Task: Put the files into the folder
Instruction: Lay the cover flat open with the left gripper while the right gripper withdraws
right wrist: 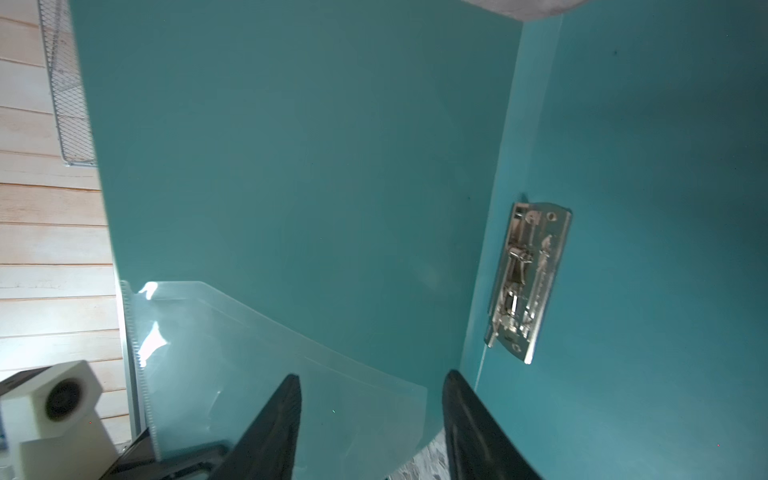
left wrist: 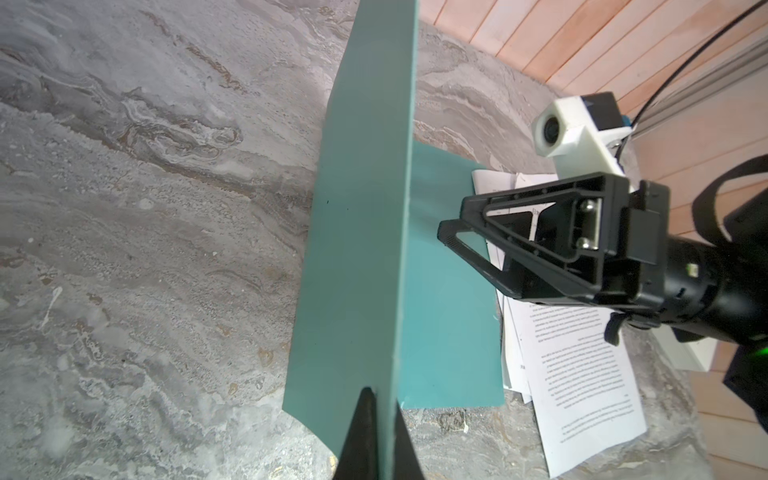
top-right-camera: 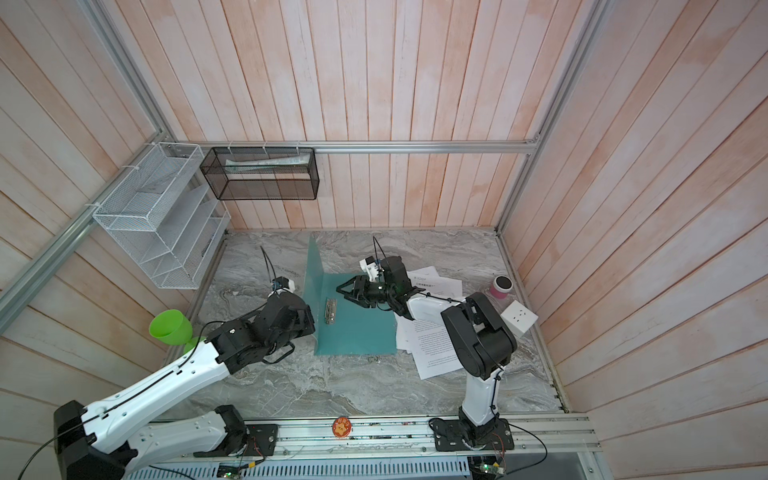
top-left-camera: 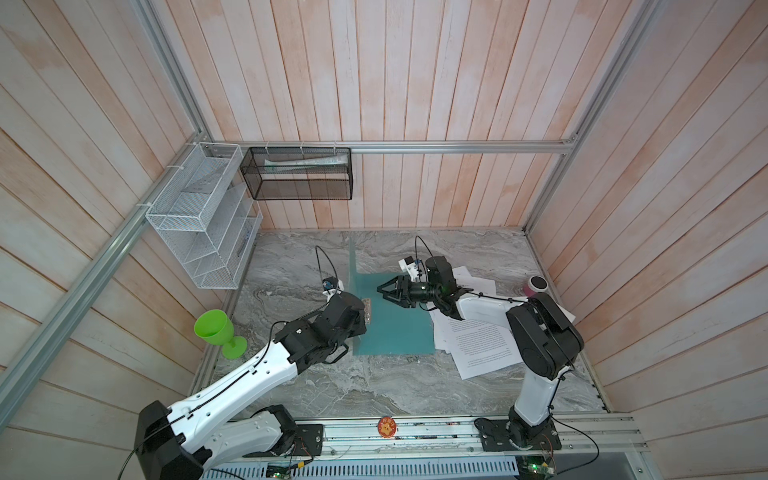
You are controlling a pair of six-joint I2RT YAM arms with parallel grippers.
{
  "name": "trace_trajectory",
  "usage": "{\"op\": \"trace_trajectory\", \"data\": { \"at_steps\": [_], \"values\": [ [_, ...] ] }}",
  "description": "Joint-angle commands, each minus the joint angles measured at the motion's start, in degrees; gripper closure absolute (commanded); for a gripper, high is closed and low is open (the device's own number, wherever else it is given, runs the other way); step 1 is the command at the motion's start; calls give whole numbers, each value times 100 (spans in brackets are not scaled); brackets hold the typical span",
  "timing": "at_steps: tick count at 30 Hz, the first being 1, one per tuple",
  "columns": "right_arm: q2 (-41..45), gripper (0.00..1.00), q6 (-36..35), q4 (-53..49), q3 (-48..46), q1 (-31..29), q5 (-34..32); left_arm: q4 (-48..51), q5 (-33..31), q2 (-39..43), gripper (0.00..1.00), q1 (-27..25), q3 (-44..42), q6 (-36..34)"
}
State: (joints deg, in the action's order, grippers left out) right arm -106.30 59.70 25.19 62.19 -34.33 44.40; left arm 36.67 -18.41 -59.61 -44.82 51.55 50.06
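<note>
1. Teal plastic: in both top views the folder lies open on the marble table. One cover is flat and the other stands upright along the spine. The files sit fanned out just beside its right edge, outside it. My right gripper hangs over the flat cover.
2. Left wrist: my left gripper is pinched on the edge of the upright cover.
3. Right wrist: the right jaws stand partly apart with nothing between them. They face the upright cover's inner side and the silver clip near the spine.
</note>
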Motion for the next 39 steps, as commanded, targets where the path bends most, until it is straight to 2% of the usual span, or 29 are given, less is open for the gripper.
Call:
{"op": "trace_trajectory", "data": {
  "at_steps": [1, 2, 3, 5, 10, 14, 18, 22, 31, 36, 39],
  "values": [
    [-190, 47, -397, -619, 542, -235, -361, -36, 535, 406, 70, 327, -438, 207],
    [-229, 47, -462, -784, 692, -318, -449, -15, 619, 568, 59, 447, -537, 184],
    [-264, 47, -497, -874, 822, -386, -526, 14, 681, 737, 56, 580, -634, 144],
    [-357, 47, -538, -1071, 1105, -546, -697, 100, 775, 1015, 55, 820, -767, 57],
    [-620, 47, -565, -1403, 1745, -895, -953, 557, 849, 1508, 41, 1435, -811, -347],
    [-849, 48, -589, -1653, 2113, -1033, -1054, 964, 578, 1860, 34, 1722, -693, -569],
    [-957, 58, -757, -1900, 2260, -1038, -1142, 1297, 154, 2161, 29, 1758, -450, -637],
    [-880, 63, -1163, -2252, 2252, -1021, -1358, 1526, -72, 2166, 29, 1761, -39, -786],
    [-374, 78, -1971, -2622, 1582, -944, -1967, 1405, 420, 1701, 29, 1755, 556, -1060],
    [-245, 80, -2270, -2640, 1075, -824, -2012, -194, 1763, 1135, 36, 1757, -266, -1109],
    [-41, 80, -2375, -2606, 724, -732, -2090, -1378, 2234, 581, 37, 1739, -815, -1007]
  ]
}}
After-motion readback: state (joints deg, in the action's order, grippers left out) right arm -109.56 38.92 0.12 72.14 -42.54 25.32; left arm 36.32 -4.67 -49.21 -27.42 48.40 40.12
